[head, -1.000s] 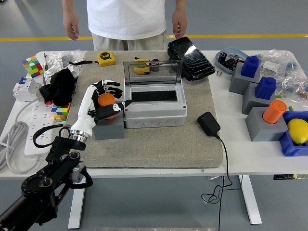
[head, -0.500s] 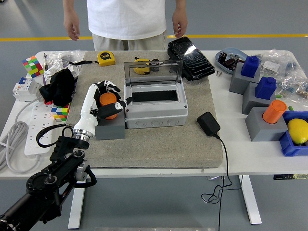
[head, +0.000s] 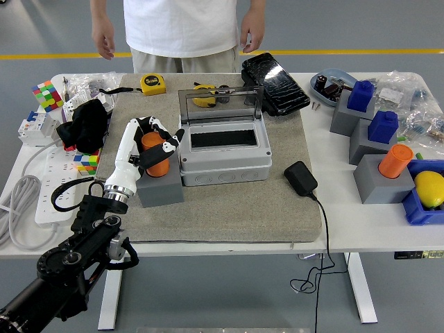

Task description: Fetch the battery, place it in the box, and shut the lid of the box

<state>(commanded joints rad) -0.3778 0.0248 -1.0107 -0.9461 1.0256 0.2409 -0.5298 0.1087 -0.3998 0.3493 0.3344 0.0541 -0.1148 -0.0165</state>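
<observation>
a robotics lab or test hall: a white table [head: 361,229] stands on a grey industrial floor crossed by a yellow line [head: 347,51]. the table is cluttered with test props, among them a tape measure [head: 153,84], a power strip [head: 52,182], rubik's cubes [head: 46,95], bagged small parts [head: 409,87], and coloured cylinders in grey blocks [head: 383,182]. a person [head: 182,28] stands watching at the far side.

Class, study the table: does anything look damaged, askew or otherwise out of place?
Yes. The black package at the mat's far right corner lies askew, overhanging the mat's edge. Nothing else stands out: the grey box sits square, its lid standing open.
</observation>
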